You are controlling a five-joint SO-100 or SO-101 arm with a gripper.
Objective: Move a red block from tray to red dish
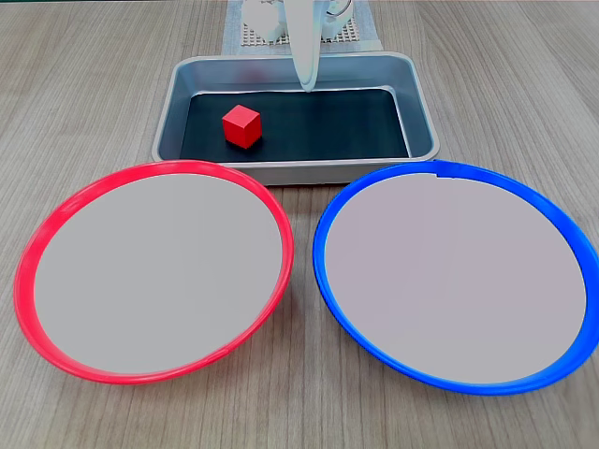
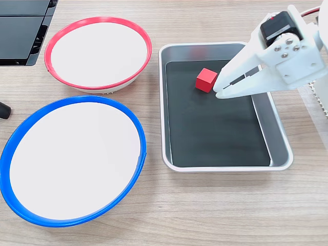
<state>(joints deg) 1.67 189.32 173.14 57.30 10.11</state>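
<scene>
The red block (image 1: 241, 125) (image 2: 206, 80) rests on the black bottom of the grey metal tray (image 1: 426, 122) (image 2: 279, 138), toward one end. My white gripper (image 1: 307, 84) (image 2: 219, 91) reaches into the tray with its fingers pressed together and nothing between them. Its tip is just right of the block in a fixed view (image 2: 219, 91), close to it but not gripping it. The red dish (image 1: 56, 210) (image 2: 138, 36) stands beside the tray with nothing in it.
A blue-rimmed dish (image 1: 562, 234) (image 2: 31, 123) of the same size sits next to the red dish. A black flat object (image 2: 20, 31) lies at the table's corner. A white mesh base (image 1: 351, 33) is behind the tray.
</scene>
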